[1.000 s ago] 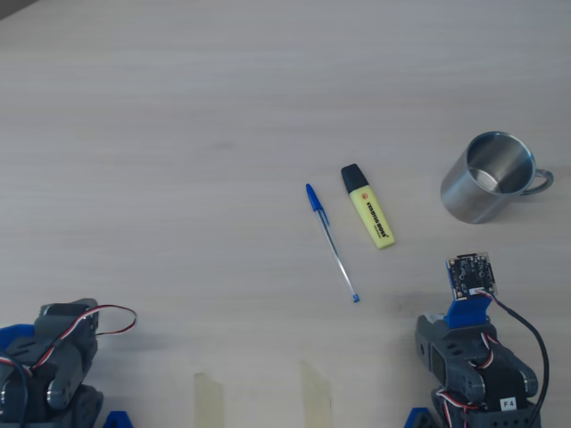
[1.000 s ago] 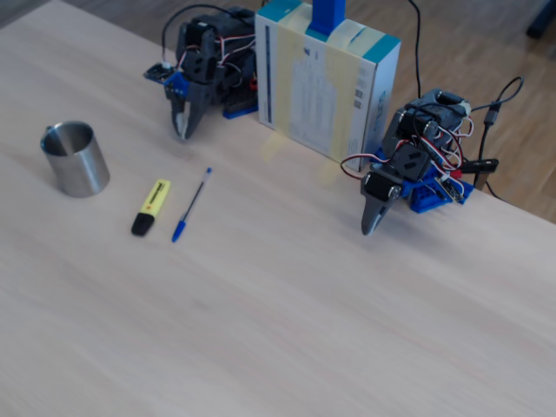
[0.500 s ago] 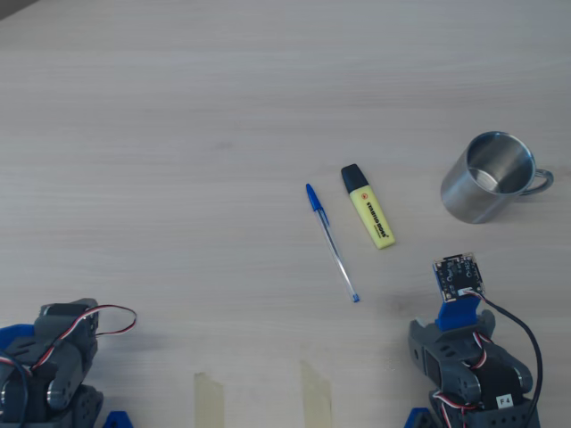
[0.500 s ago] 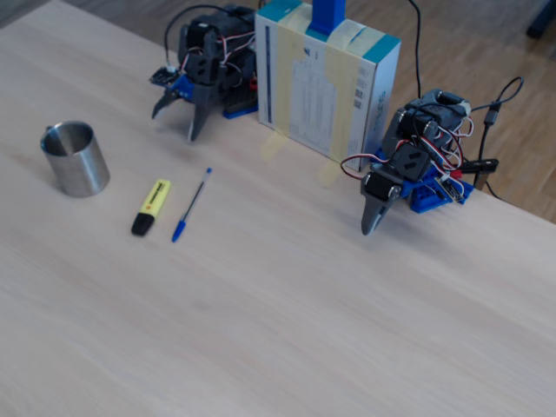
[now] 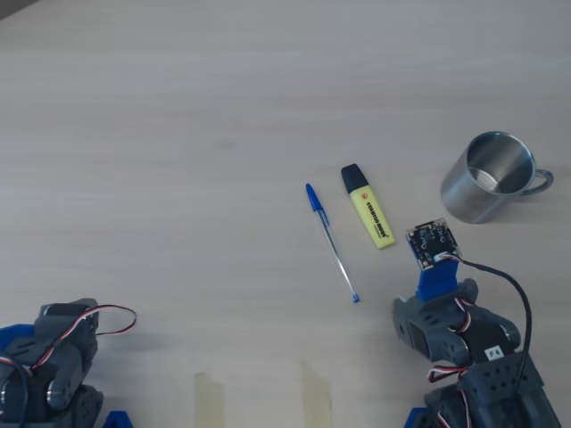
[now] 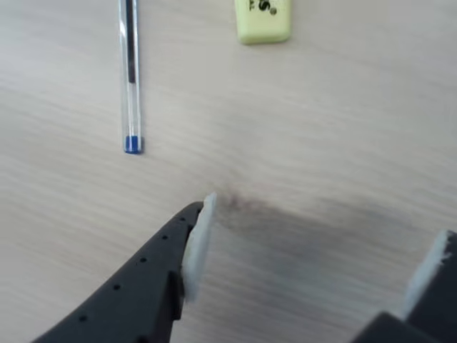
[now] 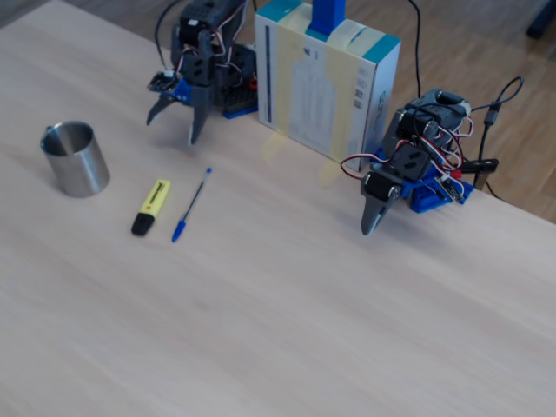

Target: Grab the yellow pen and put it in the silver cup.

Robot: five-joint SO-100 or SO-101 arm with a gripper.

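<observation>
The yellow pen (image 5: 368, 218) (image 7: 151, 207) lies flat on the wooden table, black cap pointing away from the arm; only its yellow tail end (image 6: 263, 18) shows at the top of the wrist view. The silver cup (image 5: 486, 187) (image 7: 76, 158) stands upright and empty, to the pen's right in the overhead view. My gripper (image 7: 172, 130) (image 6: 325, 225) hovers open above bare table, a short way short of the pen's tail, with nothing between its fingers. In the overhead view the wrist board (image 5: 431, 245) hides the fingertips.
A thin clear ballpoint with a blue cap (image 5: 331, 241) (image 7: 191, 205) (image 6: 129, 71) lies beside the yellow pen. A second arm (image 7: 400, 174) (image 5: 49, 366) rests folded. A tall box (image 7: 326, 78) stands between the arms. Tape strips (image 5: 210, 392) mark the near edge.
The arm has lifted and reached toward the yellow pen. The gripper, shut a second ago, has opened. Pen, ballpoint and cup have not moved.
</observation>
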